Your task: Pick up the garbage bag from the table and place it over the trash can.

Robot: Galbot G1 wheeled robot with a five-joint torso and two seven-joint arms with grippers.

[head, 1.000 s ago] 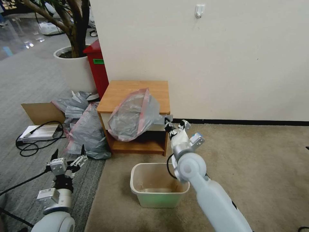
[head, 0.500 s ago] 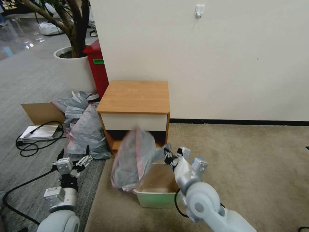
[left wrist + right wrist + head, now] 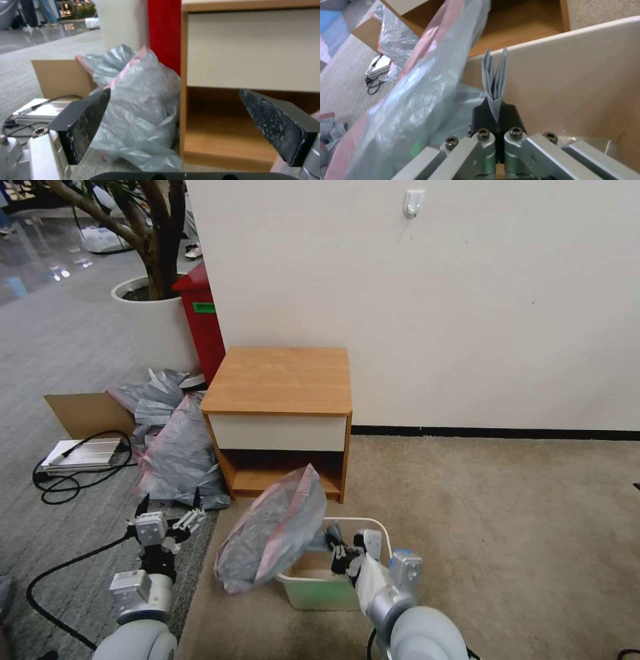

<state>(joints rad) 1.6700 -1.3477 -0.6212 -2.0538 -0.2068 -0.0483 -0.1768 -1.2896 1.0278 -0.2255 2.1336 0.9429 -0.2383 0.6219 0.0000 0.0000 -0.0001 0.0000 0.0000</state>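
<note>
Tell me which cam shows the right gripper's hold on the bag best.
Right wrist view: the right gripper is shut on a folded tail of the garbage bag, inside the trash can. Head view shows the bag billowing beside the gripper, pinch point obscured. Left wrist view misses it.

One garbage bag [image 3: 272, 530] hangs over one cream trash can [image 3: 313, 587], and beside the one wooden nightstand [image 3: 280, 380] lies a heap of at least two more grey bags [image 3: 173, 447], their exact number impossible to tell. Left of the nightstand stand one red bin [image 3: 202, 323] and one white planter [image 3: 150, 323], with one sheet of cardboard [image 3: 87, 413]. Two grippers are present: the left gripper [image 3: 167, 520] and the right gripper [image 3: 340, 553].
</note>
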